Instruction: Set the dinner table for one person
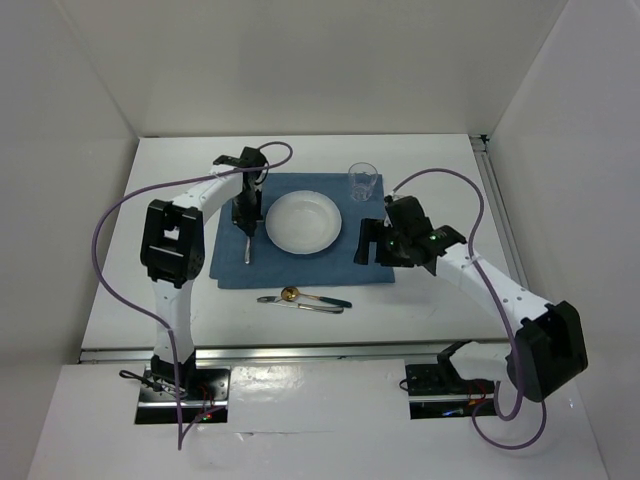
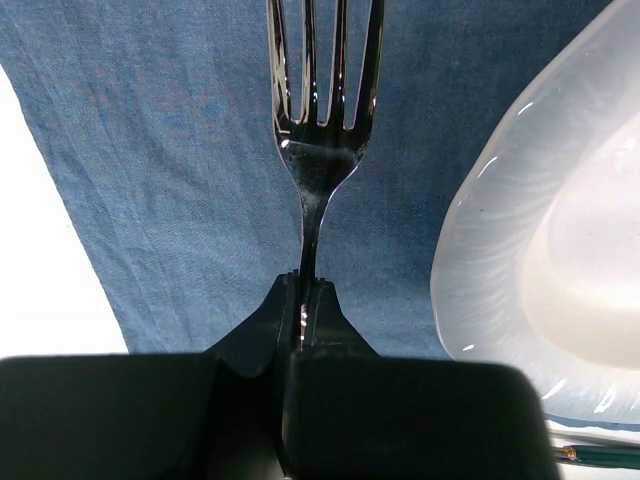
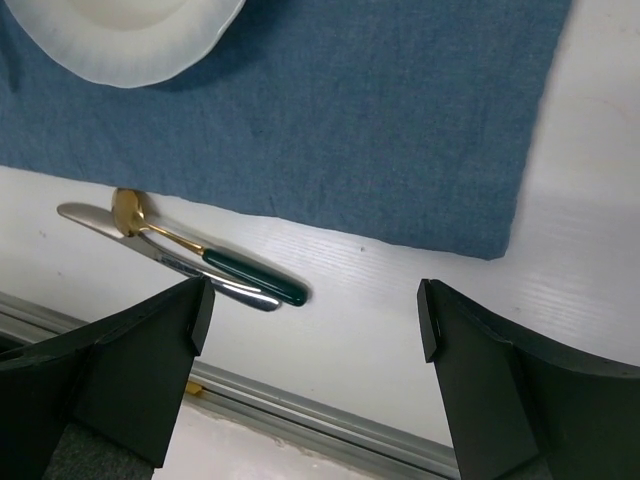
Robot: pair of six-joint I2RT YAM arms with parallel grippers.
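Note:
On the white dinner table [image 1: 400, 310] lies a blue placemat [image 1: 300, 270] with a white plate [image 1: 303, 222] at its middle. My left gripper [image 1: 247, 215] is shut on the handle of a silver fork [image 2: 320, 150], held over the mat just left of the plate [image 2: 540, 250]. In the left wrist view the jaws [image 2: 305, 290] pinch the thin handle. A gold spoon with a green handle [image 3: 250, 275] and a silver knife [image 3: 100, 225] lie together on the table in front of the mat. My right gripper [image 3: 315, 310] hangs open and holds nothing, above the mat's near right corner.
A clear drinking glass [image 1: 362, 180] stands on the far right corner of the mat. A metal rail [image 3: 300, 420] runs along the table's near edge. White walls close in the table on the left, right and back.

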